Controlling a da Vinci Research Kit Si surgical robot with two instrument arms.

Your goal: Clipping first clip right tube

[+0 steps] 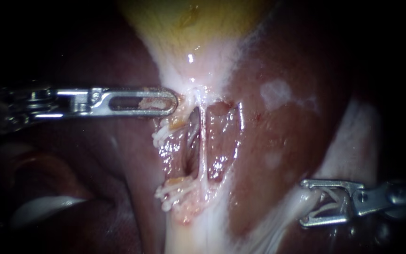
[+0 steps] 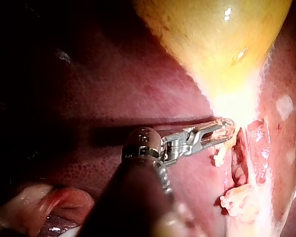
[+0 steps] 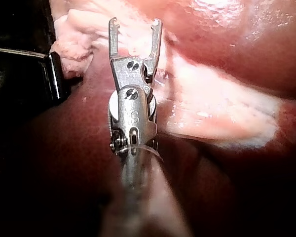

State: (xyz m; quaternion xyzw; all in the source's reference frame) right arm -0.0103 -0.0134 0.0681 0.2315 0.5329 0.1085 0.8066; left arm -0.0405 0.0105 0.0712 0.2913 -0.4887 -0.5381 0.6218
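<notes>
– At lower right of the endoscope view, what's the slender steel right instrument [image 1: 305, 203] doing?
– Shaft comes in from the right edge. Jaws are spread wide w/ a clear gap betw. them, gripping nothing. A pale whitish fold of tissue [image 1: 278, 218] lies at the mouth of the gap; can't tell if either jaw touches it.
– Right wrist view agree?
– Yes. Both jaws stand apart like a fork there, w/ pale tissue just ahead of the tips.
– And the other one?
– The silver, slotted left instrument [image 1: 172, 101] enters from the left edge. Jaws are together, clamped on pale tissue at the neck of the yellow-green gallbladder [image 1: 189, 19]. A scrap of it shows thru the slot. Left wrist view shows the same: tips buried in whitish tissue where the gallbladder narrows.
– Where's the tube?
– Just below that neck, in an opened window over the dark red-brown liver [image 1: 283, 141]. The right tube [image 1: 203, 141] is a thin, taut, whitish strand running straight down betw. two dark openings. A second tube [image 1: 192, 136], just left of it, is already cut; only its stumps remain, above and below. White clips sit on both stumps at the window's left rim.
– How near are the instruments?
– Left tip is just beside the tubes' upper end. Right instrument is well apart, lower and to the right, w/ liver betw. it and the right tube.
</notes>
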